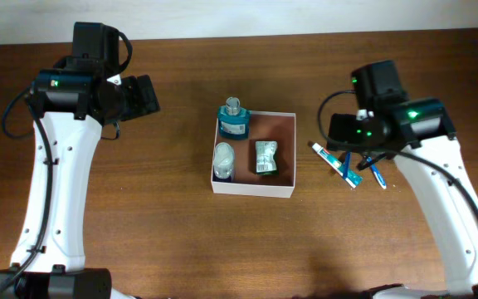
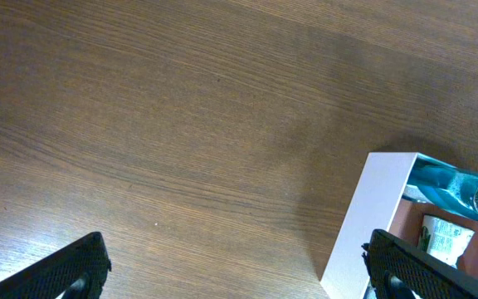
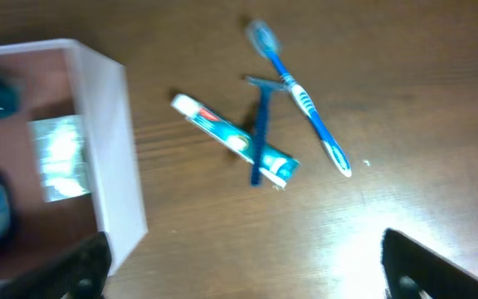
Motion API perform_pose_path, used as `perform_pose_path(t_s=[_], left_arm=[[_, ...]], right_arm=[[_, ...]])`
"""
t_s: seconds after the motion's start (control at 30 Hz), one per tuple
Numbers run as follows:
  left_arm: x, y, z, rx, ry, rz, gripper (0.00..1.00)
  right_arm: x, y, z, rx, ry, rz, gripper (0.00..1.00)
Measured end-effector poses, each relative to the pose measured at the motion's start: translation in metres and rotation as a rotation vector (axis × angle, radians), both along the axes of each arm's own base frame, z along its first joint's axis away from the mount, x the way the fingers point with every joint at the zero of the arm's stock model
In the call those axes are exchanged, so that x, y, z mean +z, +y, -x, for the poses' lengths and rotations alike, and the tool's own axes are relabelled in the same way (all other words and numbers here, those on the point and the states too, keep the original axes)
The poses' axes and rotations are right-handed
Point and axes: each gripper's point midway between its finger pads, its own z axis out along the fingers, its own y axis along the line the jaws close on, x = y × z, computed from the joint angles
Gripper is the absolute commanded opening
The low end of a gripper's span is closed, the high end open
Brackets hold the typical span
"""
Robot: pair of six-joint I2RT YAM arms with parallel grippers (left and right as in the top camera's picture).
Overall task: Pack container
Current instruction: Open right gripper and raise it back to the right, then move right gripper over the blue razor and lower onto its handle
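Right wrist view shows my right gripper (image 3: 260,270) wide open and empty, and the razor (image 3: 260,133) lies across the toothpaste (image 3: 232,139) at 12 o'clock, so a grasp may catch both or push one away. The box (image 3: 114,149) stands at 9 o'clock with its wall near; bare table (image 3: 421,124) at 3 o'clock gives room. My left gripper (image 2: 235,270) is also wide open, empty.
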Motion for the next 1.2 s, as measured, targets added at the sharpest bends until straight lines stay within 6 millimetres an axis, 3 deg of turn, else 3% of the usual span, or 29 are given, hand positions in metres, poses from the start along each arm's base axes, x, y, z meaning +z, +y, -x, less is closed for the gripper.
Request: perform_pose_path(t_s=[0.1,0.27,0.4,0.53,0.97,1.2], left_arm=[[0.0,0.0,0.0,-0.001,0.0,0.0,0.99],[0.0,0.0,0.0,0.0,0.0,0.0,0.99],[0.0,0.0,0.0,0.0,0.0,0.0,0.99],[0.0,0.0,0.0,0.0,0.0,0.0,0.99],[0.0,0.0,0.0,0.0,0.0,0.0,0.99],[0.0,0.0,0.0,0.0,0.0,0.0,0.99]], right_arm=[[-0.017,-0.017,0.003,-0.051,0.047,0.007,0.98],[-0.046,-0.029,-0.005,-0.087,0.093,0.012,1.0],[-0.064,-0.028,-0.011,-0.089,0.129,0.015,0.82],[-0.074,-0.028,-0.013,-0.082,0.162,0.021,0.71],[-0.12,-0.028,-0.019,-0.081,0.278,0.033,0.59],[-0.126,-0.023,-0.027,-0.078,0.262,0.007,0.52]])
